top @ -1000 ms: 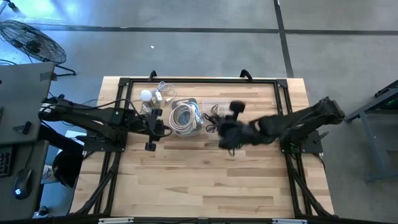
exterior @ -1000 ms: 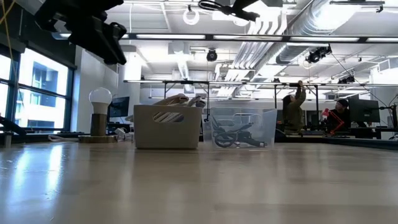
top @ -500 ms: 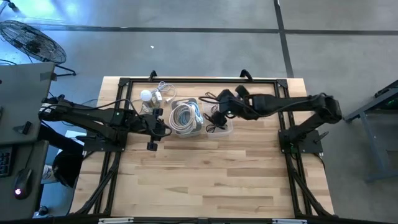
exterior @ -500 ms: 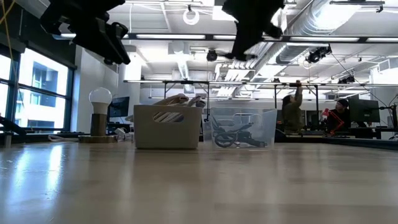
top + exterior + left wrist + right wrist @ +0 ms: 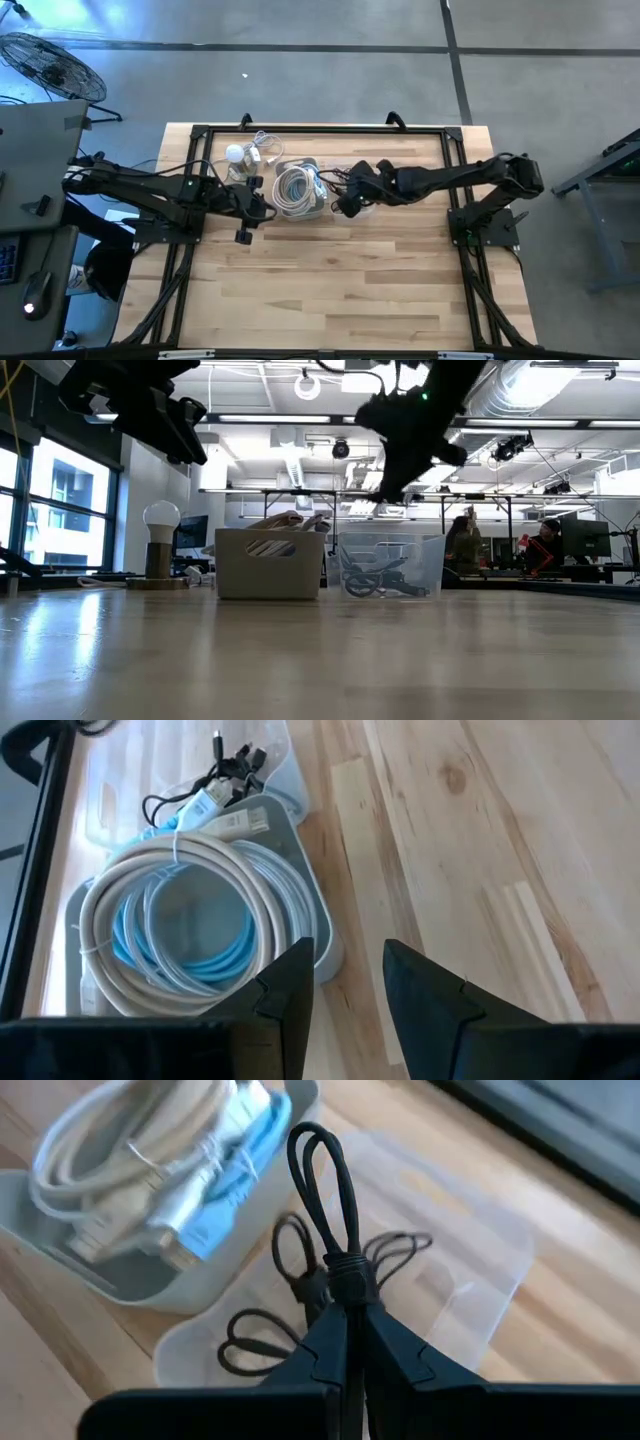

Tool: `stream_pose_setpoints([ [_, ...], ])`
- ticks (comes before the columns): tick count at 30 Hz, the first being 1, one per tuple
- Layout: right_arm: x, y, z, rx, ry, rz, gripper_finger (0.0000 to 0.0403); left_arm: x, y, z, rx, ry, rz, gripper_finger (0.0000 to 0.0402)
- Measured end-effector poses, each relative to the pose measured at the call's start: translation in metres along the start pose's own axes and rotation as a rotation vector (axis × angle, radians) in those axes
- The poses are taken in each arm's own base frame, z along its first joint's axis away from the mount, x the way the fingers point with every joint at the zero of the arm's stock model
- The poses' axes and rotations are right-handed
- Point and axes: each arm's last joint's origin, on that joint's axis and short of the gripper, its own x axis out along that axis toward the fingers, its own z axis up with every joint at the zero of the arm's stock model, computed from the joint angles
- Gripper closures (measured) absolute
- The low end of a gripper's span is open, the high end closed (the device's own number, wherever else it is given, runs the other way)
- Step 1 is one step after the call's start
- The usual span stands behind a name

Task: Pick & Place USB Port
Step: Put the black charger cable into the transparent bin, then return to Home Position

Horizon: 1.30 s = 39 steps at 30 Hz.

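Right gripper (image 5: 347, 1312) fingers pinched on a black cable (image 5: 325, 1200) above clear bin (image 5: 480, 1250).

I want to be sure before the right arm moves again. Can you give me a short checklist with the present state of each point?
1. right gripper shut on the black cable: ok.
2. Cable bundle above the clear bin: ok.
3. Cable free of other cables left in the bin: cannot tell.
4. left gripper open, waiting beside the grey bin of coiled cables: ok.
5. Free wood on the table for placing: ok.
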Motion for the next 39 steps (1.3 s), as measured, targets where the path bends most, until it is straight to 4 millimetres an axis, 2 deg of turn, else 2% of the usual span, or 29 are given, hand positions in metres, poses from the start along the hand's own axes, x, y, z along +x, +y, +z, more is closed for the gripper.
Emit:
stream_pose_setpoints([
  [7, 0.026, -0.010, -0.013, 0.078, 0.016, 0.096, 0.0393, 0.000, -0.001, 0.000, -0.001, -0.004, -0.023, 0.0283],
  [12, 0.037, -0.018, -0.020, 0.098, 0.041, 0.123, 0.0391, 0.000, -0.001, 0.000, -0.027, 0.000, -0.031, 0.0283],
  [20, 0.040, -0.018, -0.027, 0.030, 0.074, 0.166, 0.0317, 0.000, -0.001, 0.000, -0.031, 0.001, -0.020, 0.0283],
  [28, 0.036, -0.010, -0.021, -0.078, 0.011, 0.251, 0.0277, 0.000, -0.001, 0.000, -0.039, 0.000, -0.024, 0.0283],
  [31, 0.023, -0.008, -0.010, -0.228, -0.016, 0.361, 0.0271, 0.000, -0.001, 0.001, -0.028, -0.010, -0.031, 0.0282],
  [34, 0.000, -0.006, 0.001, -0.351, -0.053, 0.514, 0.0271, -0.001, -0.001, 0.009, 0.008, -0.112, -0.088, 0.0282],
  [36, -0.021, -0.008, 0.009, -0.411, -0.096, 0.591, 0.0270, -0.003, -0.001, 0.016, 0.056, -0.201, -0.118, 0.0282],
  [39, -0.065, -0.019, 0.022, -0.494, -0.207, 0.668, 0.0270, -0.014, 0.003, 0.026, 0.137, -0.313, -0.111, 0.0282],
])
